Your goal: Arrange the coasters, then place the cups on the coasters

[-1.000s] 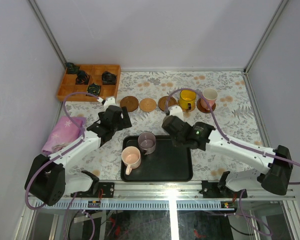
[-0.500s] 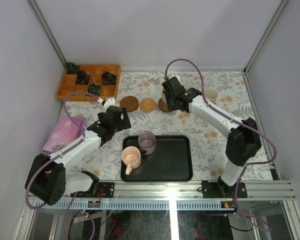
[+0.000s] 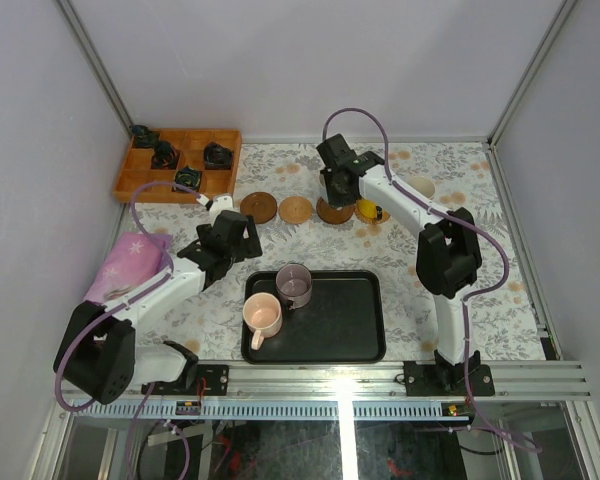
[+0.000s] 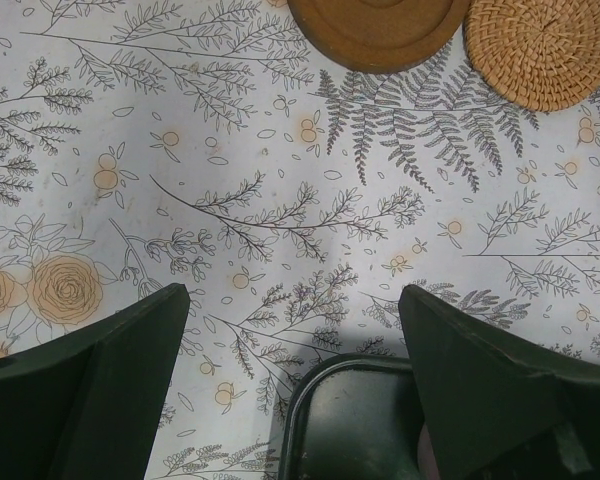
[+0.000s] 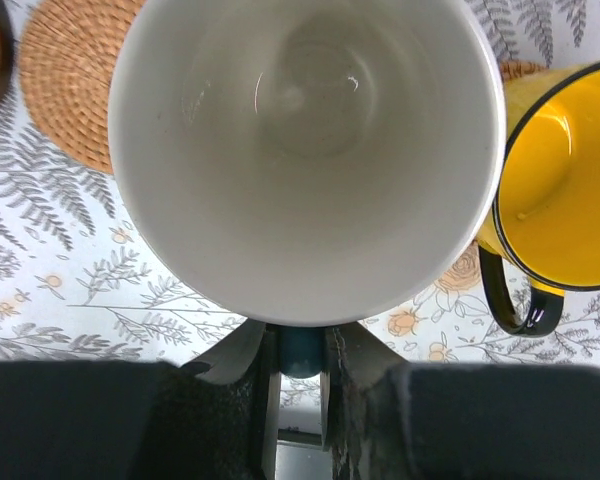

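Observation:
My right gripper [image 5: 302, 352] is shut on the blue handle of a light blue cup [image 5: 300, 150] with a pale inside. It holds the cup upright beside the yellow cup [image 5: 565, 180], which stands on a coaster [image 5: 525, 70]. In the top view this gripper [image 3: 338, 185] hangs over the dark coaster [image 3: 333, 211] in the row at the back, with the woven coaster [image 3: 296, 210] and another dark coaster [image 3: 259, 208] to its left. The salmon cup [image 3: 420, 187] shows partly behind the arm. My left gripper [image 4: 292, 330] is open and holds nothing, above the black tray's corner [image 4: 350, 420].
The black tray [image 3: 350, 320] holds a peach cup [image 3: 262, 315] and a mauve cup [image 3: 293, 285]. A wooden compartment box [image 3: 180, 165] with small black objects stands at the back left. A pink cloth [image 3: 130, 265] lies at the left edge.
My right arm has swung from above the tray to the coaster row at the back, carrying the blue cup. The left arm has not moved.

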{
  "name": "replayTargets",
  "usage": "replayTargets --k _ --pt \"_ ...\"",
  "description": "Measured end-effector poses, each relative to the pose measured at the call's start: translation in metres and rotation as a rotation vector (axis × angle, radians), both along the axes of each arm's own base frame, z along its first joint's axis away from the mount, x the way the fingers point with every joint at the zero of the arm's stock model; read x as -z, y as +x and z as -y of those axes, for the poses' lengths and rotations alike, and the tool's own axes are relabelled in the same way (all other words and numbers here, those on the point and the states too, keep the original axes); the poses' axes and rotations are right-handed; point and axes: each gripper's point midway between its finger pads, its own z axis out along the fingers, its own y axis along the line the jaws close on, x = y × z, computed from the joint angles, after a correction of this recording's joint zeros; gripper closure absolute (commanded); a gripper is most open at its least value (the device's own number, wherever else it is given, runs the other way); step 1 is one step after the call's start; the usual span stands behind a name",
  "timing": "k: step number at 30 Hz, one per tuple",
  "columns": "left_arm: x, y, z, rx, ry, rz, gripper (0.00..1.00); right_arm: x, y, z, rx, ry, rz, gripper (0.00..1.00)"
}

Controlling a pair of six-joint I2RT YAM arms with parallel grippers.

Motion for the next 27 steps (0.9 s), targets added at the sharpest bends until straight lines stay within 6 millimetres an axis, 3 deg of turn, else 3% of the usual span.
replayTargets --k 8,20,27 --pt "0.001 0.000 0.000 0.000 0.001 -0.003 0.14 0.013 -0.008 0.017 0.019 -0.030 -0.081 1.00" --pt "0.005 0.000 0.000 0.001 0.007 -0.015 0.14 0.014 -0.010 0.013 0.009 -0.011 -0.094 1.00" --pt "0.006 0.000 0.000 0.001 0.009 -0.019 0.14 0.031 -0.010 0.014 0.013 -0.029 -0.126 1.00"
